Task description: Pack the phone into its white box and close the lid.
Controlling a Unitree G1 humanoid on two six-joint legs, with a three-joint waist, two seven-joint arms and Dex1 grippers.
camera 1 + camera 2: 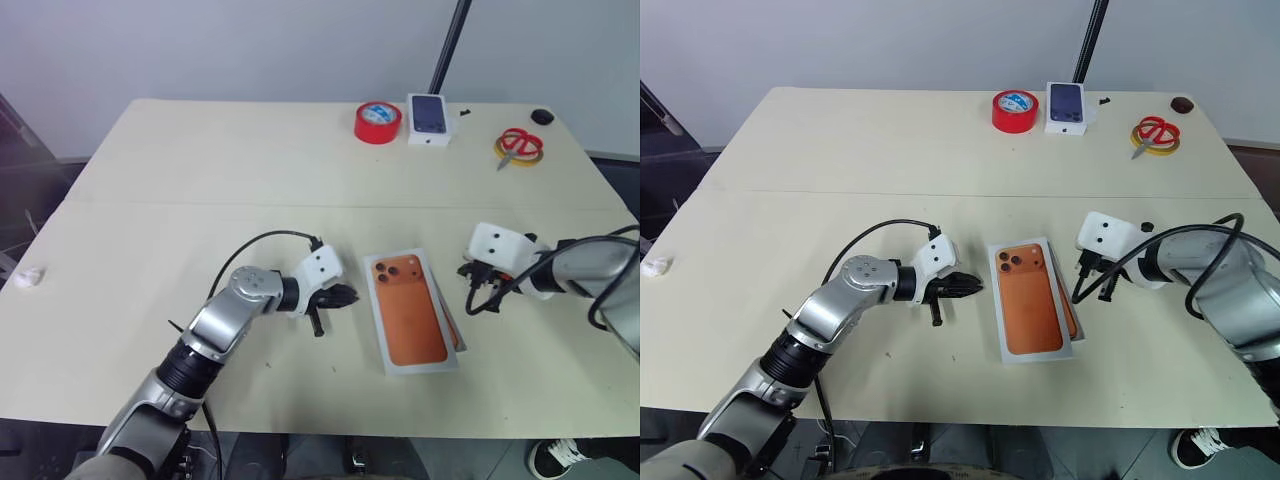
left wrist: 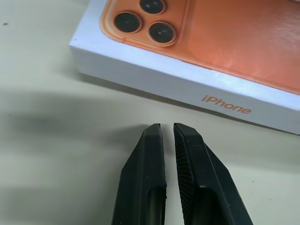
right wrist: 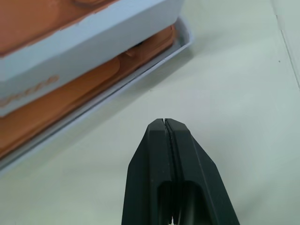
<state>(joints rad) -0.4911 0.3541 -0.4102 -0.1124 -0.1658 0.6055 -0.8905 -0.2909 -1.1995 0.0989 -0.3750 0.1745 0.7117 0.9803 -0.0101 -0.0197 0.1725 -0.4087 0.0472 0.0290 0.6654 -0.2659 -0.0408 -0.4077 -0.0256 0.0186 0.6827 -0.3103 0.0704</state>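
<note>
The lid [image 1: 410, 315] sits askew on the white box [image 3: 154, 54]. Both grippers, left [image 1: 345, 296] and right [image 3: 164, 123], are closed and empty. Press the lid square.

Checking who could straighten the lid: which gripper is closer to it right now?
Left, though only slightly. The left gripper sits just off the lid near its camera-print corner; the right gripper hangs off the opposite long edge, both shut and apart.

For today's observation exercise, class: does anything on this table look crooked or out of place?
Yes. The lid sits crooked on the white box rather than pressed down square. The orange phone shows beneath it along one side.
</note>
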